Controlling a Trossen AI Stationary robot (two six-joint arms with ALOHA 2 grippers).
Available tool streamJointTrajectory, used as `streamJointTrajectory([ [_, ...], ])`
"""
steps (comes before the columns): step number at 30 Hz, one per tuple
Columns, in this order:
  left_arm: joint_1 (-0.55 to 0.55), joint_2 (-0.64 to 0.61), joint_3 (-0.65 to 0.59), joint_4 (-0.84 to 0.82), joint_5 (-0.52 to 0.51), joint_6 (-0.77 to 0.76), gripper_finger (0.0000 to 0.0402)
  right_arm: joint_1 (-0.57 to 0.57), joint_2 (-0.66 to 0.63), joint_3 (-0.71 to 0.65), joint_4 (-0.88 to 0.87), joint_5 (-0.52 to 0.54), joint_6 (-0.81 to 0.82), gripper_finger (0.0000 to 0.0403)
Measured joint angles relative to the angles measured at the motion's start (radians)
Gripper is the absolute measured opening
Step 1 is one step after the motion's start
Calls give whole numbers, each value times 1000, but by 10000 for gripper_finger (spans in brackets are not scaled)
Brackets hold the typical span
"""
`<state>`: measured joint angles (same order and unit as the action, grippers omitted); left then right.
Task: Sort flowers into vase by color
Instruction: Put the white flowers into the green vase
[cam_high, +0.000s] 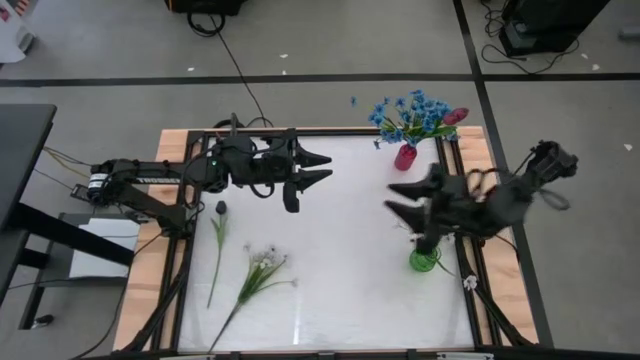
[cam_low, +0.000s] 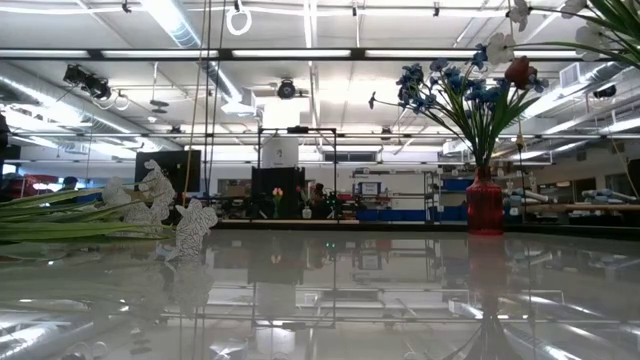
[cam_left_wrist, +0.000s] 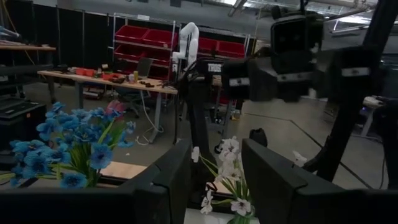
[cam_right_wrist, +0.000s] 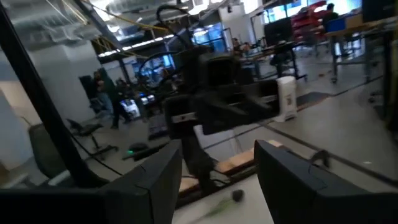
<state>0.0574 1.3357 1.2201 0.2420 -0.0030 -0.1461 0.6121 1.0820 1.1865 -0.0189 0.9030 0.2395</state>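
Observation:
Both grippers are open and hold nothing. They hover over the table and face each other. My left gripper (cam_high: 322, 168) is over the far middle, and my right gripper (cam_high: 397, 198) is right of centre. A red vase (cam_high: 405, 157) at the far right holds blue flowers (cam_high: 408, 113) and a red-pink bud (cam_high: 455, 116). Under my right arm, a green vase (cam_high: 425, 261) holds white flowers (cam_left_wrist: 227, 176). A dark-budded flower (cam_high: 220, 208) and a white-cluster flower (cam_high: 265, 259) lie flat at the near left, stems pointing to the near edge.
The white tabletop (cam_high: 340, 280) sits in a dark frame with wooden strips (cam_high: 145, 260) along both sides. Cables run along the left arm's base (cam_high: 120, 185). Bare table lies between the loose flowers and the green vase. People show in the room (cam_right_wrist: 109, 93) beyond.

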Motion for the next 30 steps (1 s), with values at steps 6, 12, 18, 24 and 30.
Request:
streamJointTrajectory([
  [6,3,4,-1,67,-21,-101,149,-114,156,0,179,-123,51,207],
  [12,9,6,-1,-65,-64,-248,149,-169,239,0,219,-95,196,206],
  [18,-4,6,-1,-480,-64,-489,131,-192,259,1,220,-119,216,202],
  [24,-82,6,-1,-928,-65,-790,106,-203,242,66,211,-146,217,201],
  [30,-308,6,-33,-1263,-143,-1113,99,-200,200,165,5,-179,181,201],
])
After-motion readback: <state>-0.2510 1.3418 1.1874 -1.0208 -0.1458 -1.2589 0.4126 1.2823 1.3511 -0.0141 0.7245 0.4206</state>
